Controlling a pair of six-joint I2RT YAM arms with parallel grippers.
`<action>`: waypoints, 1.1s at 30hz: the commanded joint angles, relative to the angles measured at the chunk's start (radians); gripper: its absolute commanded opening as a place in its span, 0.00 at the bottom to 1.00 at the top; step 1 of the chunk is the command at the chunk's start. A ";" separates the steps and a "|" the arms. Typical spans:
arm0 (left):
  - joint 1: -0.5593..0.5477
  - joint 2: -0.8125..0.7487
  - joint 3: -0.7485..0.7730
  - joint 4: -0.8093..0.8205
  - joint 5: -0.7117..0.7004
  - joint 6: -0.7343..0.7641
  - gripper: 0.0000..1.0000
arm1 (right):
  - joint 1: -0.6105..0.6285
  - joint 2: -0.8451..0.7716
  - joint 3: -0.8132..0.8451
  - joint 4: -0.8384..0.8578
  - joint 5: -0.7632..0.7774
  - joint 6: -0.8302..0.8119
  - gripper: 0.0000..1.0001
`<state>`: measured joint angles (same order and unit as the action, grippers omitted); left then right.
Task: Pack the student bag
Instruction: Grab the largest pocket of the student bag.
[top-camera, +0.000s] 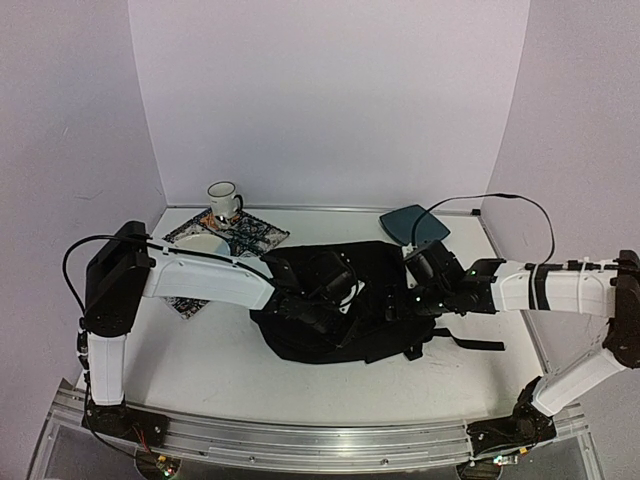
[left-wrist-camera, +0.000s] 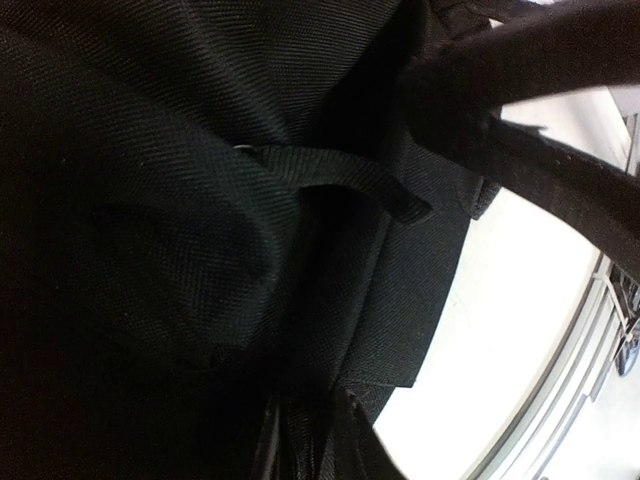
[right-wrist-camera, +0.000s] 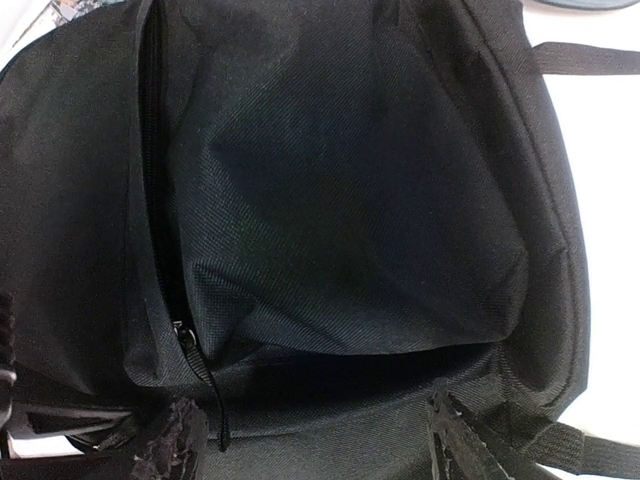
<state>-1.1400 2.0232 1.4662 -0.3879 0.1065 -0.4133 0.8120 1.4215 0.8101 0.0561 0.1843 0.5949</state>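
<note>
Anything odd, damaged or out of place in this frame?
Nothing spilled. The student bag lies slumped, one strap trailing loose across the table. In the right wrist view the pads of the right gripper look ragged, possibly worn.

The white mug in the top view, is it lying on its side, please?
No, the white mug stands upright near the back wall, rim up.

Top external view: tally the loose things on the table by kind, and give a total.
Black backpack: 1
White mug: 1
Teal pad: 1
Patterned mat: 1
White dish: 1
Total: 5
</note>
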 joint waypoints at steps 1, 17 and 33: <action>-0.003 -0.018 0.041 -0.014 -0.014 0.003 0.12 | 0.002 0.011 0.006 -0.001 -0.015 -0.004 0.76; -0.003 -0.261 -0.157 0.047 -0.187 -0.157 0.00 | 0.061 0.069 0.030 0.024 -0.062 0.019 0.89; -0.003 -0.367 -0.319 0.218 -0.177 -0.281 0.00 | 0.214 0.073 0.010 0.150 -0.145 -0.345 0.94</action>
<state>-1.1427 1.7338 1.1588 -0.2424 -0.0536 -0.6630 0.9960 1.5078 0.8308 0.1432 0.0707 0.3979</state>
